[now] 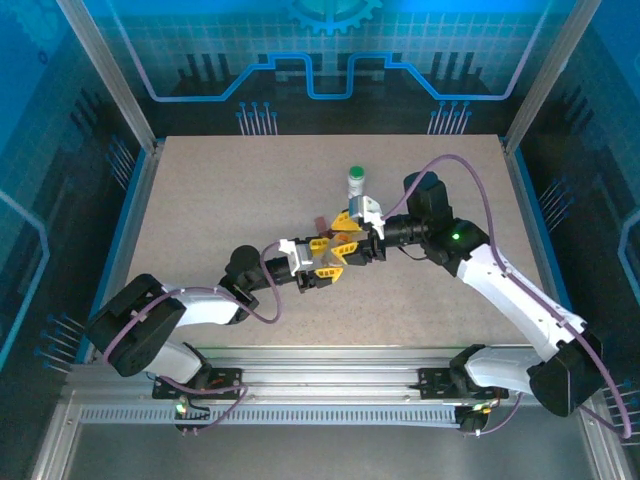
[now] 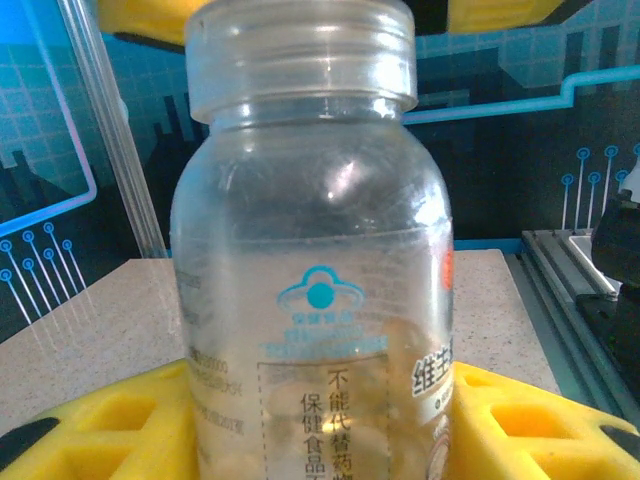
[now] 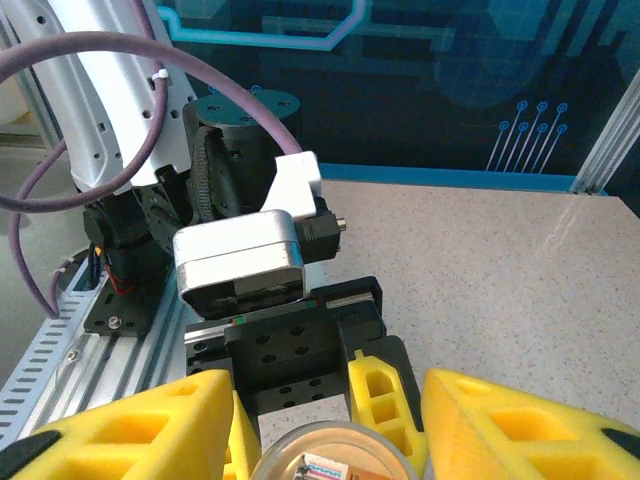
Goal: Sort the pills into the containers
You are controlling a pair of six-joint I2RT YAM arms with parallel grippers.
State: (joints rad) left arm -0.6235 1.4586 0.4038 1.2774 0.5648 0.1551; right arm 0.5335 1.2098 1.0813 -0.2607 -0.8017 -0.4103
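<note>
Over the top of the clear bottle (image 2: 310, 300) hangs the right gripper (image 3: 330, 420). Its yellow fingers (image 3: 130, 430) stand apart on either side of the bottle's rim and very close to it; whether they press on it I cannot tell. Lower down, the left gripper (image 2: 320, 440) is closed around the bottle's belly and holds it upright. Inside the rim sits a small red and pale pill (image 3: 322, 466), though whether it has dropped in or lies at the mouth is unclear. Beyond the clear bottle, near but apart, stands the white bottle (image 1: 356, 181), its green cap on. The step in hand looks like turning the clear bottle's see-through screw cap. Next, the right gripper should close on the cap to turn it, which calls for a firm left grip.
</note>
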